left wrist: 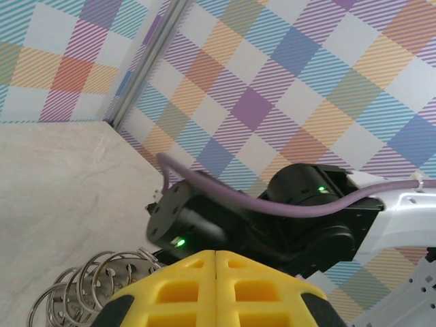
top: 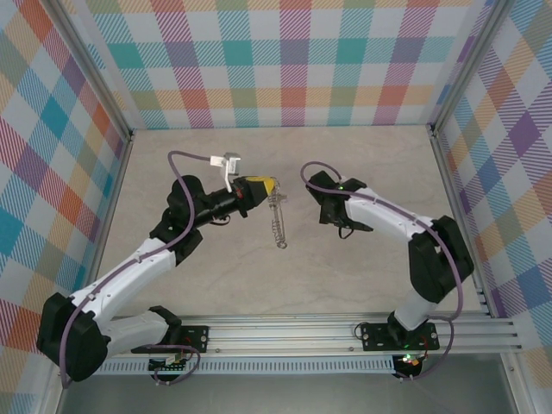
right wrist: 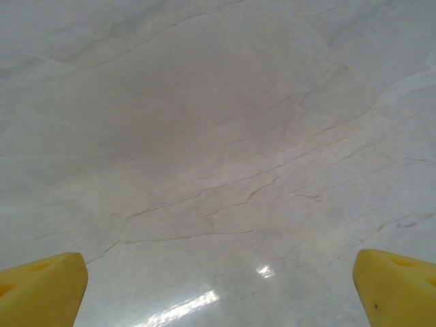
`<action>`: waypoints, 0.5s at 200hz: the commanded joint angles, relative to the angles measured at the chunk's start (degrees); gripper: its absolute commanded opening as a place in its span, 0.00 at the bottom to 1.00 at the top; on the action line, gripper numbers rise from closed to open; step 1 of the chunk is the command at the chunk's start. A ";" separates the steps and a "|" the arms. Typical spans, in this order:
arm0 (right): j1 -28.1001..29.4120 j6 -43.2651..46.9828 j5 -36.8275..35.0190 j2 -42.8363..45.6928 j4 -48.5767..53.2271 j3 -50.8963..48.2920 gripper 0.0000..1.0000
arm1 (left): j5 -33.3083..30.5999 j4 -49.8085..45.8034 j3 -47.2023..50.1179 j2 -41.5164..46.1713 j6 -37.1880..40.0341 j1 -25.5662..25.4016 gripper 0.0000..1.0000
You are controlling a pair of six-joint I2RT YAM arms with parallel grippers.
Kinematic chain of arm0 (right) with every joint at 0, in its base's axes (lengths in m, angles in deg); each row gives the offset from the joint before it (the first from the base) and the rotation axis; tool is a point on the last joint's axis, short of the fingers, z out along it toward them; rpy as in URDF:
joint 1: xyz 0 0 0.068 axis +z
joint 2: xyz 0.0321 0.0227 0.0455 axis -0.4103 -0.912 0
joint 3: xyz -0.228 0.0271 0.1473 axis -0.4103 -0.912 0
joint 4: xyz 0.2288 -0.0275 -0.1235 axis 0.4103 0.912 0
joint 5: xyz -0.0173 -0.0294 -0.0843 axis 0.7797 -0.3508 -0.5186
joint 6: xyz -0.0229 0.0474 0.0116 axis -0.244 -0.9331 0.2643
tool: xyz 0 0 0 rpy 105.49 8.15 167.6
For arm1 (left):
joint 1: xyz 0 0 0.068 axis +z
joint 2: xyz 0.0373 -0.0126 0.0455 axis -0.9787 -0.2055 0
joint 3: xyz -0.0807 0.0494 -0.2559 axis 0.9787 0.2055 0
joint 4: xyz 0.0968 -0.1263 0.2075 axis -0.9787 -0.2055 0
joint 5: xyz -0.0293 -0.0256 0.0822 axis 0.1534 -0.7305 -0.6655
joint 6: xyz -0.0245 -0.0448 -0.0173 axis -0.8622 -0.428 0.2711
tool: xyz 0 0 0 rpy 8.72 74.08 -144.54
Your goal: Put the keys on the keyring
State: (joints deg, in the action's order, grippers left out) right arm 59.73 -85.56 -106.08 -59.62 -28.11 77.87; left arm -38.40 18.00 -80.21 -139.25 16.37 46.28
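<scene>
The left hand [top: 269,186] is held out over the middle of the pale, marble-veined tabletop [top: 345,285]. Its yellow fingers [left wrist: 184,286] are pressed flat against each other, with only a thin seam between them. They pinch the top of the keyring [top: 278,222], a large thin silver-grey metal hoop edged with small chain-like loops. From above, the hoop hangs down from the fingertips nearly edge-on, as a narrow strip pointing toward the near side of the tabletop. I cannot tell whether its lower end rests on the surface or hangs clear of it. In the left wrist view, a run of the hoop's wire loops [left wrist: 88,283] fans out low and to the left of the closed fingers.

The right hand [right wrist: 218,296] sits across from the left, near it but apart, and points down at bare tabletop. Its two yellow fingertips [right wrist: 42,289] stand spread wide at opposite lower corners of its wrist view, with nothing between them.

The left wrist camera looks straight at the right arm's black wrist housing [left wrist: 225,228], which has green lights and a purple cable [left wrist: 272,204] arching over it. Behind it stand walls of multicoloured checked panels [top: 259,60].
</scene>
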 commanded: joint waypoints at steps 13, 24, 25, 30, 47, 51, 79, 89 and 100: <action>-0.74 2.73 8.09 8.98 -12.45 -5.01 1.00 | -1.56 1.25 1.43 3.11 0.98 -0.14 0.00; -0.96 3.59 10.15 12.62 -16.47 -7.19 1.00 | -1.51 1.10 1.68 3.42 1.05 0.04 0.00; -1.01 3.79 10.35 13.39 -17.21 -7.55 1.00 | -1.54 1.12 1.70 3.39 1.01 0.04 0.00; -0.97 4.19 10.69 15.03 -18.43 -8.21 1.00 | -1.64 1.17 1.73 3.46 1.01 0.04 0.00; -1.22 6.23 11.92 19.51 -20.34 -8.77 1.00 | -1.38 1.57 1.76 3.04 0.98 0.13 0.00; -1.27 6.80 12.29 20.26 -20.32 -8.37 1.00 | -1.26 1.65 1.80 2.88 1.03 0.17 0.00; -1.44 11.42 13.96 24.08 -19.58 -5.33 1.00 | -1.43 3.29 2.18 2.21 0.34 0.22 0.00; -1.58 12.75 15.24 26.01 -22.35 -6.44 1.00 | -1.60 3.82 2.36 2.01 0.03 0.26 0.00; -1.99 12.87 16.86 27.31 -23.78 -6.80 1.00 | -1.65 3.79 2.34 1.86 -0.12 0.30 0.00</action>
State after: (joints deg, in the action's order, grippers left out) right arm 58.51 -76.75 -93.34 -35.11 -46.95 70.86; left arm -39.49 17.52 -78.46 -137.41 16.34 46.35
